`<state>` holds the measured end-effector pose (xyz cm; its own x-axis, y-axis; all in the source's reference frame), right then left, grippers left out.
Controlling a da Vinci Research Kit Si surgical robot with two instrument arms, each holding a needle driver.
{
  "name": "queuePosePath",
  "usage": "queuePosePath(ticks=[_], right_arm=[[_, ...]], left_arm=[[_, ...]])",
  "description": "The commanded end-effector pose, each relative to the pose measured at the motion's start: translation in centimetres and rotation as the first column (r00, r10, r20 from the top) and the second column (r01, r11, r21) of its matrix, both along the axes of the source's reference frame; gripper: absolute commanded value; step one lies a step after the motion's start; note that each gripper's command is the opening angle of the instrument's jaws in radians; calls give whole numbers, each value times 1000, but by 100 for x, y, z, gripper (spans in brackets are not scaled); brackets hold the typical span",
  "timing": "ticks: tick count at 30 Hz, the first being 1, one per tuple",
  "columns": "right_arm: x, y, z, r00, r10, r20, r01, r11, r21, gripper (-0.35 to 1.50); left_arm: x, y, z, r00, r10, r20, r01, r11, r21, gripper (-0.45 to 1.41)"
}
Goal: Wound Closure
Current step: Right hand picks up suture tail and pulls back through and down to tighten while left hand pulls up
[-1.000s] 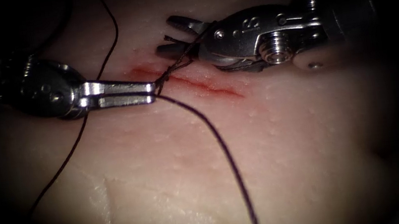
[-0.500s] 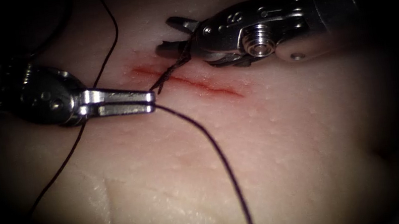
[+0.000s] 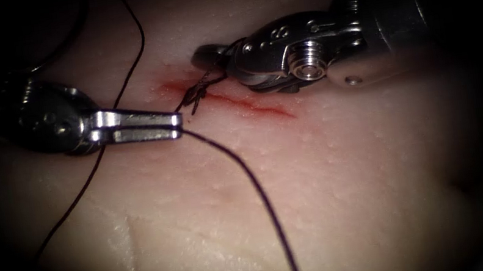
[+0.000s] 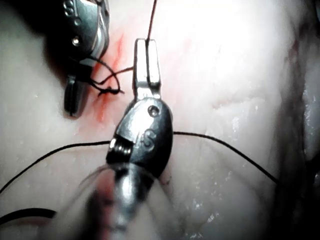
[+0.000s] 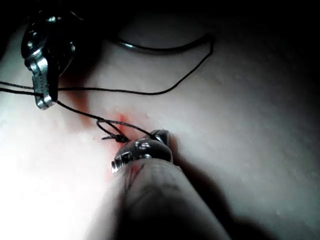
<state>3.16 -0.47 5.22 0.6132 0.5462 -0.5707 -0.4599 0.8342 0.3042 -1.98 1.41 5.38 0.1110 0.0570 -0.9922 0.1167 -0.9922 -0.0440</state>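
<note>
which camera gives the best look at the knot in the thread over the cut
The left wrist view: the knot lies in full light against pale tissue, loops distinct, beside the right claw. The endoscope view shows it as a dark tangle on the cut; the right wrist view shows it smaller.

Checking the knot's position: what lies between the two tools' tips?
In the endoscope view, a knot of thread over the cut lies between left tool and right tool.

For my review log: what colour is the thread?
The thread is dark, nearly black with a purple tinge, clearest in the endoscope view.
</note>
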Motion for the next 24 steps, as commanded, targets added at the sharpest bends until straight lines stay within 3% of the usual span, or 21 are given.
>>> queuePosePath(ticks=[1, 7, 12, 24], right_arm=[[4, -6, 1, 1000, -4, -2, 4, 1000, 5, -35], [1, 5, -20, 992, 85, -92, -89, 995, -41, -35], [2, 12, -44, 986, 96, -134, -110, 988, -104, -35], [-7, 10, -54, 979, 108, -171, -133, 981, -140, -35]], left_arm=[[-6, -6, 5, 1000, 2, 3, -2, 1000, 4, -45], [-1, 5, 7, 1000, -14, -22, 14, 1000, 8, -45], [7, 13, 14, 999, -10, -53, 12, 999, 40, -45], [18, 64, 41, 993, -19, -120, 33, 993, 114, -45]])
